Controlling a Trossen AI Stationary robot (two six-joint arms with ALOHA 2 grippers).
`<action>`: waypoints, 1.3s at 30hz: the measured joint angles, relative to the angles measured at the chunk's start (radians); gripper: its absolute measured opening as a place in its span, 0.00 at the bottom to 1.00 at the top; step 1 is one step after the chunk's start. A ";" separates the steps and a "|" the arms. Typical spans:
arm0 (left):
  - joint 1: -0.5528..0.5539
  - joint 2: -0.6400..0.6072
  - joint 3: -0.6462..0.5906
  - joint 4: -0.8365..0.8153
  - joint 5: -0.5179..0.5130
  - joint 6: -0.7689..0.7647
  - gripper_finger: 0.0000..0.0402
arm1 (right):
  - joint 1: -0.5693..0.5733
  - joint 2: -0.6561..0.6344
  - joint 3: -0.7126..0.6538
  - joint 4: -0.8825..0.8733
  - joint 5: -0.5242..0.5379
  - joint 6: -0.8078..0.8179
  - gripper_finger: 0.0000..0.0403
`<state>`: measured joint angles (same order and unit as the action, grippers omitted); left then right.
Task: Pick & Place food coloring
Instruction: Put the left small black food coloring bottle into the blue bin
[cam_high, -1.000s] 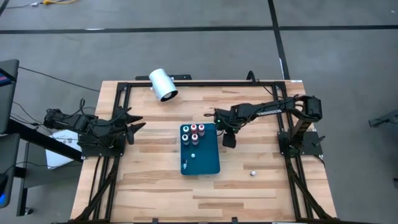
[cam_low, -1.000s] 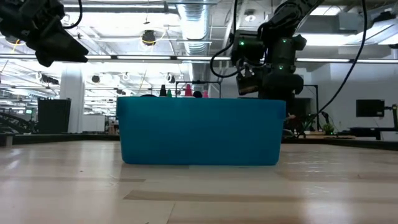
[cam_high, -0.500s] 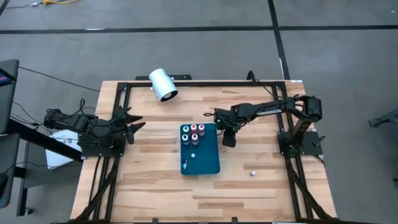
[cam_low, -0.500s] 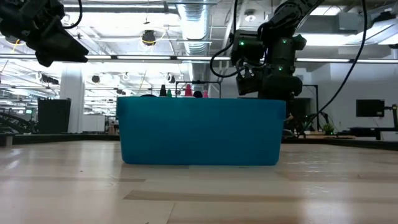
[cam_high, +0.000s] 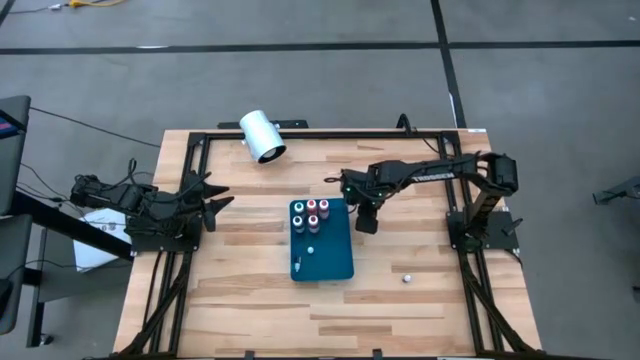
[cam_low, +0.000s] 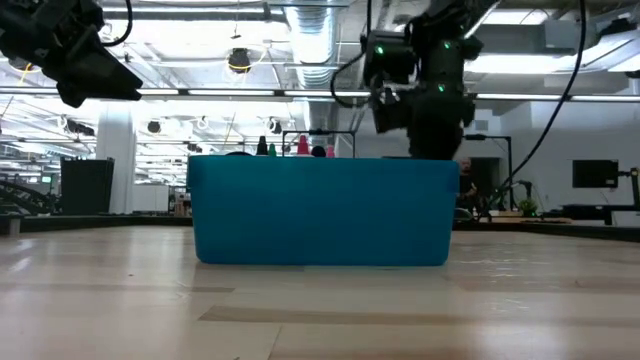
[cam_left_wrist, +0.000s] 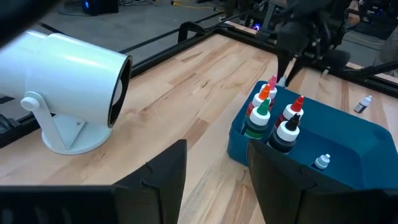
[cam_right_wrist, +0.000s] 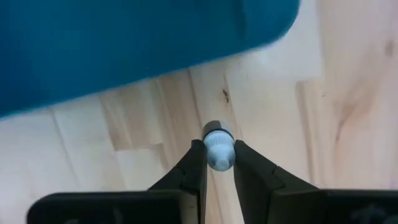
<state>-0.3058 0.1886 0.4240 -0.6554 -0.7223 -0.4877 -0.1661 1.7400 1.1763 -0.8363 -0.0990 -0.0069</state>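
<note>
The right gripper holds a small food coloring bottle. Its fingers are clamped on the bottle's pale ribbed cap, as the right wrist view shows. In the high view this gripper hangs just beside the right edge of the blue tray, above the bench.

Five more bottles stand upright at the far end of the tray. A smaller pale item lies near the tray's middle. Another small pale item lies on the bench, well apart to the right of the tray; whether it is a bottle cannot be told.

The left gripper waits at the left side of the bench with its fingers parted and empty. A white cylinder lies at the far edge.

Probable faults from here:
- The grip is on the narrow cap only. The bottle may swing or slip out during transfer.
- The bottle hangs close to the tray wall. A low crossing could strike the rim and dislodge it.
- A release near the standing bottles could knock them over.
- A release from too high could let the bottle tip or roll inside the tray.
</note>
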 joint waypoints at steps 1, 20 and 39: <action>0.000 0.000 0.000 0.000 0.000 0.000 0.40 | 0.000 0.000 0.020 -0.015 0.000 -0.002 0.13; 0.000 0.000 0.000 -0.030 0.085 -0.075 0.40 | 0.030 0.000 0.326 -0.194 0.000 -0.023 0.13; -0.001 -0.121 -0.111 0.150 0.319 0.121 0.40 | 0.083 0.000 0.339 -0.094 -0.004 -0.016 0.13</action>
<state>-0.3065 0.0680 0.3129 -0.5049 -0.4034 -0.3666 -0.0836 1.7397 1.5158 -0.9300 -0.1027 -0.0228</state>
